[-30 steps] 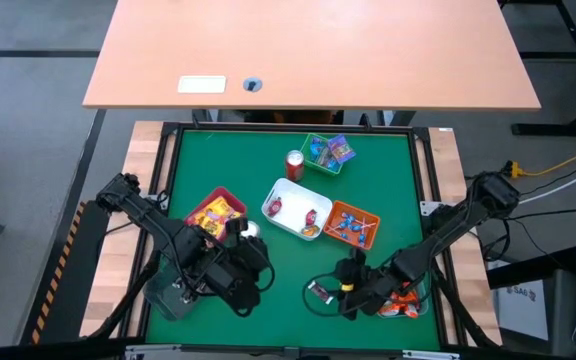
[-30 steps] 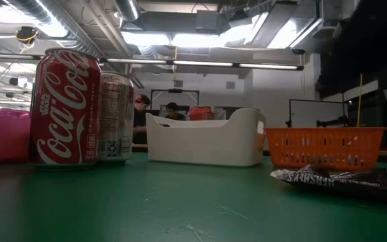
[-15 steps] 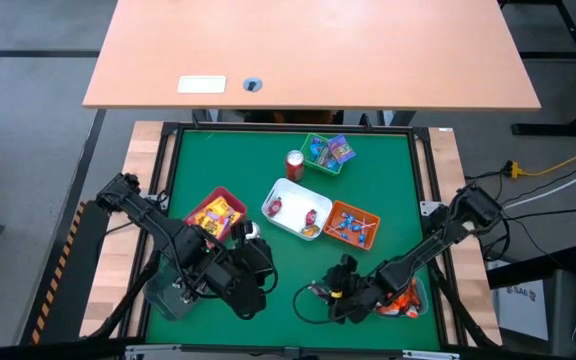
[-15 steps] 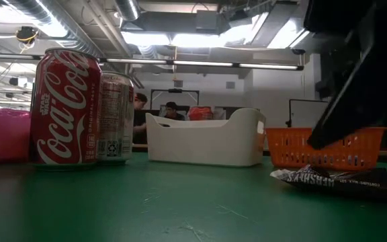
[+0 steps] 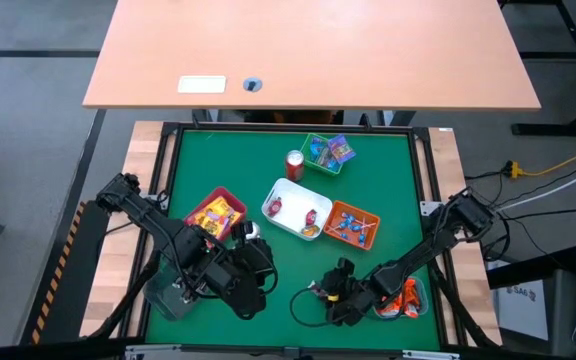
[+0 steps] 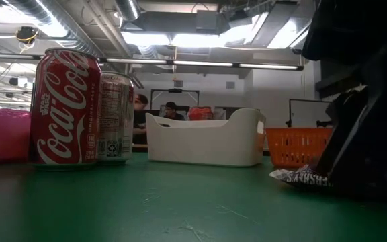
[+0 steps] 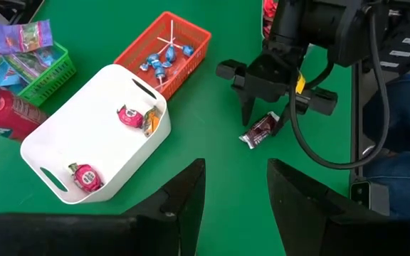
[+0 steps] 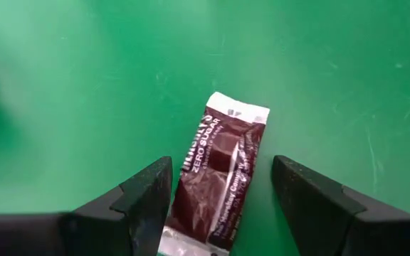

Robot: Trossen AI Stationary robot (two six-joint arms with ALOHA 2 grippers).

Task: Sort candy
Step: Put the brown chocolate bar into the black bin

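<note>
**Right gripper straddling dark candy bar, trays partly filled**

Six plastic trays on green table mat (image 5: 378, 160). Far: green mesh basket (image 5: 321, 160) holding purple-blue packets (image 5: 339, 148). Centre: white oblong plastic bin (image 7: 70, 142) with two small red wrapped sweets (image 7: 129, 116), plus one more small piece at its corner, kind unclear. Just right of it: orange mesh basket (image 7: 191, 37) with blue-wrapped lollipops (image 7: 164, 60) piled inside. Left: red shallow tray (image 5: 230, 196) with yellow packets (image 5: 215, 213). Red cola can (image 6: 66, 107) upright beside the white bin, far-left of it; second can just behind it in low view. More orange-wrapped candy (image 5: 405, 298) in a near-right container, mostly hidden under right arm.

Dark brown wrapped chocolate bar (image 8: 221, 178) flat on mat, near side, right of centre, well apart from all trays. Long axis roughly along the line of the gripper's reach, slightly tilted; white crimped end pointing away from wrist camera. Printed face up.

Right gripper (image 8: 219, 206) low over bar, jaws wide apart, one finger each side of wrapper, not clamped; contact with wrapper not clear. Left gripper (image 7: 235, 195) near-left over mat, jaws apart, nothing between them.
</note>
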